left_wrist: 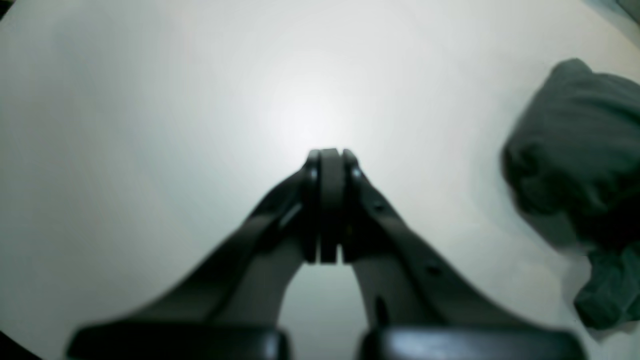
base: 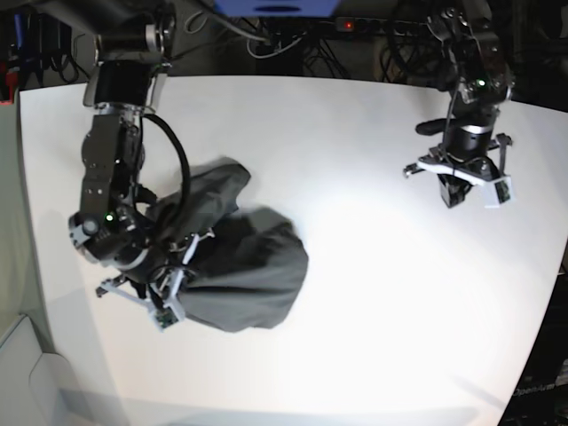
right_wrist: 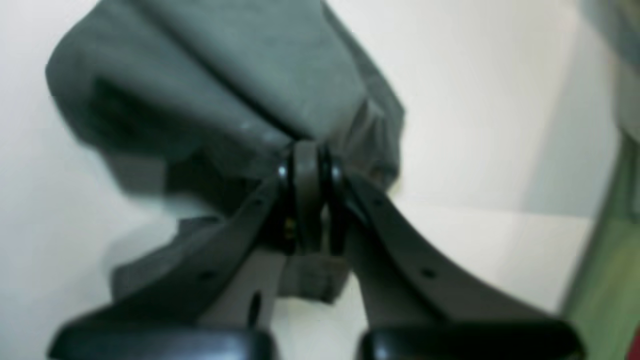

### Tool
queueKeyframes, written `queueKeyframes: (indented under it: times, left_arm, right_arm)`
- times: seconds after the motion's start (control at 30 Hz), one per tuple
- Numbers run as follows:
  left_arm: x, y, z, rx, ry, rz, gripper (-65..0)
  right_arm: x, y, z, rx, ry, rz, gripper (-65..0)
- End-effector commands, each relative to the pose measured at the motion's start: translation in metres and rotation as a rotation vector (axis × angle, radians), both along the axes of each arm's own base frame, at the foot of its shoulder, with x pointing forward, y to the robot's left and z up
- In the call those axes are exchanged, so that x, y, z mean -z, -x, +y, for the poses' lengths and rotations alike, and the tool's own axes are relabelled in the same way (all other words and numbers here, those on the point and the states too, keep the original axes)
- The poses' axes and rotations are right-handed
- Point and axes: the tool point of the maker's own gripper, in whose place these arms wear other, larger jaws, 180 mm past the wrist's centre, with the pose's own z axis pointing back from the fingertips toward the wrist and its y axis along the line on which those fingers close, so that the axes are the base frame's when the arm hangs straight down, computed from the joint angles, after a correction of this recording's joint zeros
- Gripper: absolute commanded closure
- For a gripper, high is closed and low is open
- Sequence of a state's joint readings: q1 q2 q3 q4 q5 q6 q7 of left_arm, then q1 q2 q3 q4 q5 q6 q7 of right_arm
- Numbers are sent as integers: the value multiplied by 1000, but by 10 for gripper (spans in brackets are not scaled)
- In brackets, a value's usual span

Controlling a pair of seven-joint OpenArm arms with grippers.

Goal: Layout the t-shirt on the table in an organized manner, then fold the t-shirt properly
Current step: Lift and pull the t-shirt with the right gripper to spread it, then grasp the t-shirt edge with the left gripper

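Note:
The dark charcoal-grey t-shirt (base: 244, 266) lies bunched in a heap on the left part of the white table (base: 373, 266). My right gripper (right_wrist: 307, 155) is shut on a fold of the t-shirt (right_wrist: 225, 75), and cloth drapes over and behind the fingertips, lifted off the table (right_wrist: 475, 100). In the base view that arm stands at the shirt's left edge. My left gripper (left_wrist: 330, 155) is shut with nothing in it, hovering over bare table (left_wrist: 150, 125). The t-shirt (left_wrist: 575, 140) shows at that view's right edge, well apart from it. In the base view the left gripper (base: 454, 193) hangs at the far right.
Cables and a power strip (base: 373, 22) run along the dark area behind the table's far edge. A blurred green shape (right_wrist: 610, 250) stands at the right edge of the right wrist view. A pale object (base: 27, 355) sits off the table at the lower left.

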State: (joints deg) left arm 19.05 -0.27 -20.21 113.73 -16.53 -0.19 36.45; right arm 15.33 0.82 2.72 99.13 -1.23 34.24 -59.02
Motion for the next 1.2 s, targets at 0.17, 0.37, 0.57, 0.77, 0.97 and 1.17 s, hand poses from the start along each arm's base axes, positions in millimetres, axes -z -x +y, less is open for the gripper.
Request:
queueKeyframes:
  times: [0.17, 0.37, 0.57, 0.77, 0.97, 1.17]
  left_arm:
    - [-13, -6, -5, 16, -3, -50, -46]
    - [-11, -9, -30, 84, 17, -46, -368]
    - [-10, -11, -95, 250, 73, -49, -460]
    - [-4, -14, -152, 387, 126, -38, -458]
    - [37, -10, -197, 500, 153, 73, -458]
    - [44, -9, -247, 592, 200, 99, -458]
  right_arm:
    - [-13, -3, 3, -11, -8, -34, -98]
    - [-1, 7, 6, -25, 22, 18, -285]
    - [-21, 14, -26, 48, 62, -29, -313]
    - [-47, 20, -62, 116, 119, -102, -313]
    - [-39, 29, -88, 161, 153, -79, -313]
    - [-30, 37, -95, 179, 154, -50, -313]
